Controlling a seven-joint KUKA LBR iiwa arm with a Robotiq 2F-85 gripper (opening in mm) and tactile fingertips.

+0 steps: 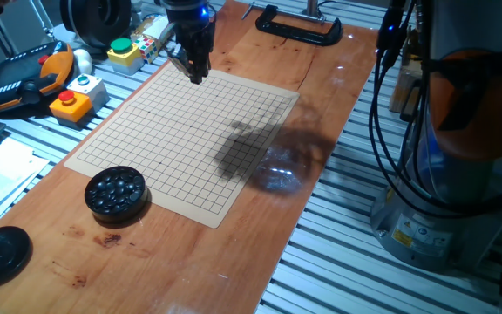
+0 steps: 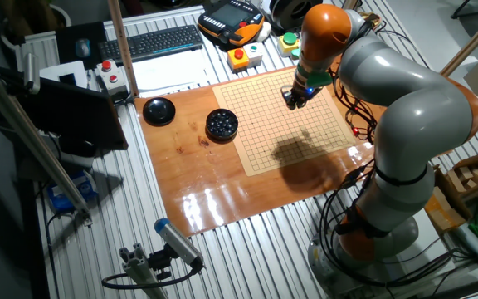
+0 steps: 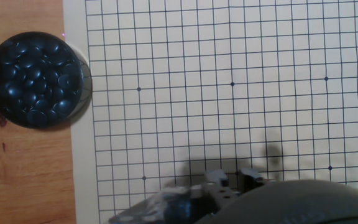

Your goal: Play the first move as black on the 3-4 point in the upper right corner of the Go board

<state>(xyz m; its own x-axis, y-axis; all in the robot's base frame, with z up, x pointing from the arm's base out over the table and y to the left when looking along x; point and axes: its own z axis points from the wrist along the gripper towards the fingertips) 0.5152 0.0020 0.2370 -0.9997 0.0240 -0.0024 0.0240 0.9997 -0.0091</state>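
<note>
Your gripper (image 1: 198,75) hangs high over the far part of the board (image 1: 190,139), close to one corner, and well apart from the bowl of stones (image 1: 115,191). You cannot tell from these views if the fingers are closed, or if they hold a black stone; no loose stone shows on the grid. In the hand view the fingers are blurred at the bottom edge. The risk is a wrong crossing: the lines are thin and tight, so a small drift puts the stone one line off. A stone let go too high can roll away.
</note>
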